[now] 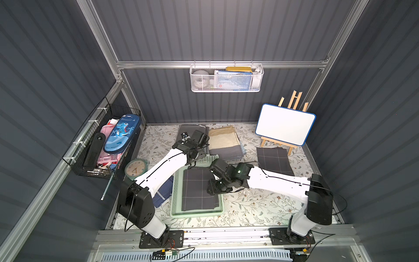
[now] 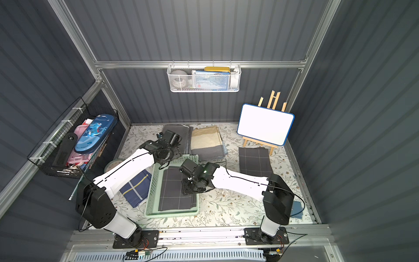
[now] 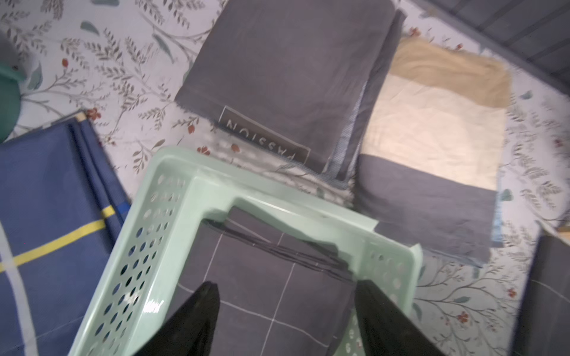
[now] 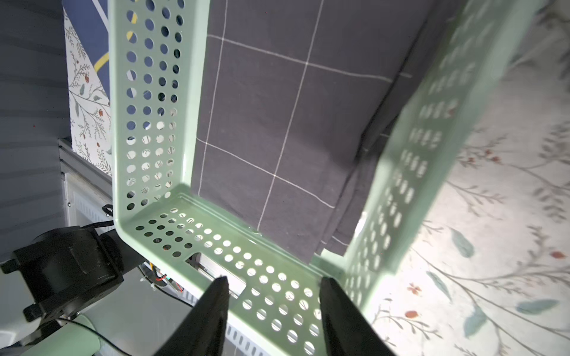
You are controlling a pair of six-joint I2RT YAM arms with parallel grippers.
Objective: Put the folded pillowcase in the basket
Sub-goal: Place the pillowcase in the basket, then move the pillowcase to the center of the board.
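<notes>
The folded pillowcase (image 1: 197,190), dark grey with thin white lines, lies inside the basket (image 1: 195,214), flat on its floor and between the perforated walls. In the left wrist view its far edge shows several layers that sit a little uneven against the far wall, and in the right wrist view one side fold leans on the side wall. No part hangs over the rim, as far as I can see.

My left gripper (image 3: 285,285) hovers over the far end of the basket with its fingers (image 3: 203,305) spread, and nothing is between them. My right gripper (image 4: 274,280) is above the near part of the basket, fingers (image 4: 216,302) also apart and empty.

I judge the placing as almost done, so the step now is to go away cleanly. I should lift both arms straight up first and only then move sideways, because a finger that drags low could catch a layer and pull the fold open, or hook the rim and shift the basket. The left one should take most care, since the uneven layers are just under it. I should also stay clear of the blue cloth (image 3: 52,200) just beside the basket
</notes>
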